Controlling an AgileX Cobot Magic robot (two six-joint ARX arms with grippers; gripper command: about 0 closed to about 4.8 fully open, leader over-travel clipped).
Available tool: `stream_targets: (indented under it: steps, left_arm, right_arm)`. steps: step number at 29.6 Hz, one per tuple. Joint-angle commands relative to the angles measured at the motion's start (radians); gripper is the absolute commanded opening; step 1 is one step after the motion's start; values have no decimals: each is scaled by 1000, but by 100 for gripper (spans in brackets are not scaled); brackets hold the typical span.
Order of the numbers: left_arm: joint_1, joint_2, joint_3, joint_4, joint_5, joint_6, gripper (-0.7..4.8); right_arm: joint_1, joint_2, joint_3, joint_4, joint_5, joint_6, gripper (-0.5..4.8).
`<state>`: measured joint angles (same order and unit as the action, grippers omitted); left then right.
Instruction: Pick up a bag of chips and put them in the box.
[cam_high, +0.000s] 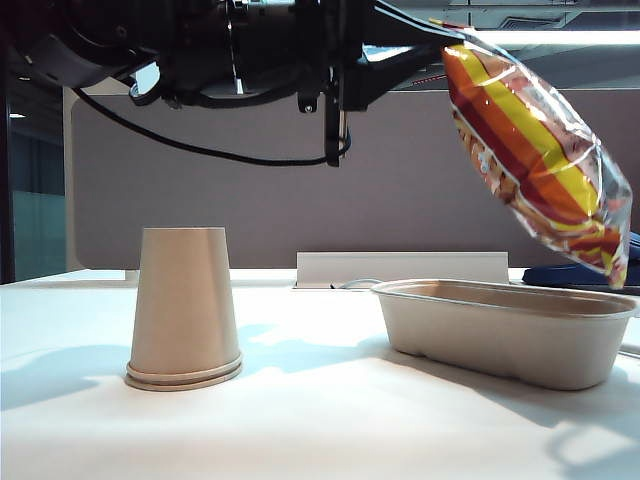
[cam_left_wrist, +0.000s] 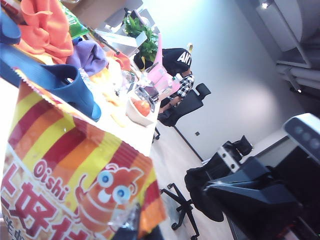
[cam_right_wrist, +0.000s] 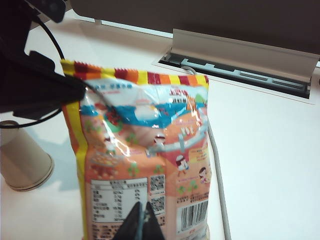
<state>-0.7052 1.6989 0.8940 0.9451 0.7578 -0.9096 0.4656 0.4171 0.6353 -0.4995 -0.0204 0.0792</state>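
Observation:
The bag of chips, puffy with red, orange and yellow stripes, hangs tilted in the air above the far right end of the box, a shallow beige pulp tray on the white table. My left gripper reaches across from the upper left and is shut on the bag's top corner. The bag's striped front fills the lower left of the left wrist view, with the dark jaws pinching its edge. In the right wrist view the bag's printed back hangs beyond my right gripper, which is shut with nothing between its fingers.
An upside-down tan paper cup stands on the table left of the box, also seen as the cup. A white cable slot runs along the table's back edge, and a grey cable trails from it. A dark blue object lies behind the box.

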Motion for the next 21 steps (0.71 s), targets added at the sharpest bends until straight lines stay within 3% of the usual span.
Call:
stream_targets:
  steps: [1,10,21]
  left_arm:
    - [-7,2,4,14,2,13,-6]
    - [-12,4,4,-24,2,51,-6]
    - [-11,4,4,-212,-45,204,-6]
  right_arm:
    - [0,-2,5,9,3,-3,-1]
    - [0,-2,5,10,3,-3,-1]
    - [0,-2,5,9,3,-5,-1]
